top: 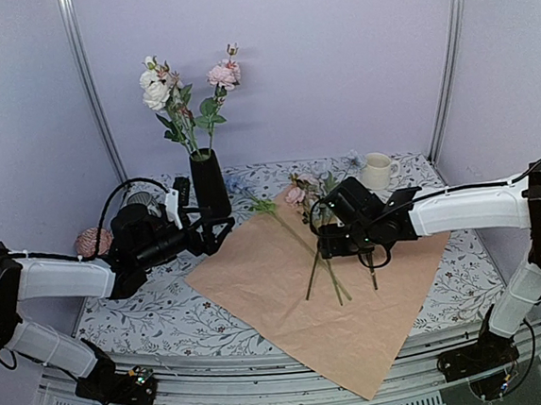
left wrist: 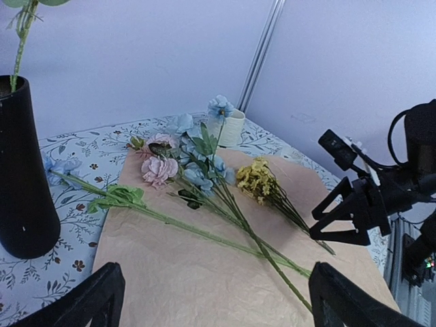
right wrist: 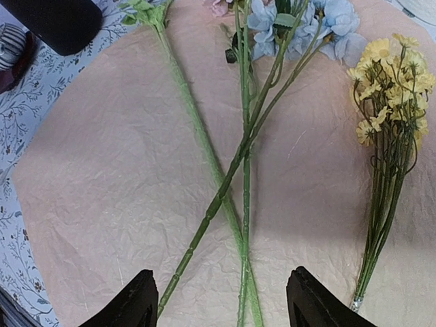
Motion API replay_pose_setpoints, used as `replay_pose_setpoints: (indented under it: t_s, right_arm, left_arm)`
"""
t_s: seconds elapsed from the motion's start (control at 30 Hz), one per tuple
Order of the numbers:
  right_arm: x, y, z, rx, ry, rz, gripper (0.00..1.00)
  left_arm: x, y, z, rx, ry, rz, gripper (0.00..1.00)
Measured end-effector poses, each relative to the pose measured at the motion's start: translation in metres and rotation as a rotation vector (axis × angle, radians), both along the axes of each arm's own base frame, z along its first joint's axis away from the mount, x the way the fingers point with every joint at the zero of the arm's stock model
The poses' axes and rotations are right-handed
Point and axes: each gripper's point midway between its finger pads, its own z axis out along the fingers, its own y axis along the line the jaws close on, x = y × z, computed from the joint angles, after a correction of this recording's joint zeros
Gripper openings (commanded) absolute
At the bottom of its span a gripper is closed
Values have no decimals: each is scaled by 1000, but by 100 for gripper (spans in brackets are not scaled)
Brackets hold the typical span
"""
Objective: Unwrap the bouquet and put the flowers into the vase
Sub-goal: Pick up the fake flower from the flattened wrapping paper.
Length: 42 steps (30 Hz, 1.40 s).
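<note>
While the crinkled tan wrapping paper (top: 259, 289) is lying spread flat on the floral-print counter (top: 138, 318), the loose long-stemmed artificial flowers (top: 319, 269) are resting on top of it. Their pink and pale blue heads are pointing toward the back wall, and a small yellow cluster (right wrist: 388, 68) is lying just beside them on the right arm's side. Their green stems are crossing one another over the paper.

The tall, slim matte-black vase (top: 209, 181) is standing upright on the cloth at the paper's far left corner, holding white and pink blooms (top: 171, 93) on leafy stems.

The right fingers (right wrist: 139, 303) are hovering over the lower ends of the crossed stems, standing apart with the stems showing between them and nothing gripped. The left fingers (left wrist: 92, 296) are spread wide apart as well, gripping nothing, with the vase just beside them.

A cream ceramic mug (top: 377, 169) is sitting behind the flowers near the back wall, and a pink ridged ball (top: 92, 241) is lying at the counter's left edge.
</note>
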Motion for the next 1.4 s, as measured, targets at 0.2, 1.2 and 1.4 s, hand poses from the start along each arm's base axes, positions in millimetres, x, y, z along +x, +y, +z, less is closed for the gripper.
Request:
replay_pose_setpoints:
  t_s: [0.2,1.2,1.4]
  right_arm:
    - [-4,-4,-7,-38,46,-9,67]
    - [3,-20,-31,-112,135,-71,55]
    - [19,-15,-25,-94,136,-79,51]
  left_arm:
    - [-1,-1,0,2,-2,-3,96]
    - [-2,-2,0,6,-4,-6,97]
    - [-3,-3,-1,7,-4,-9,96]
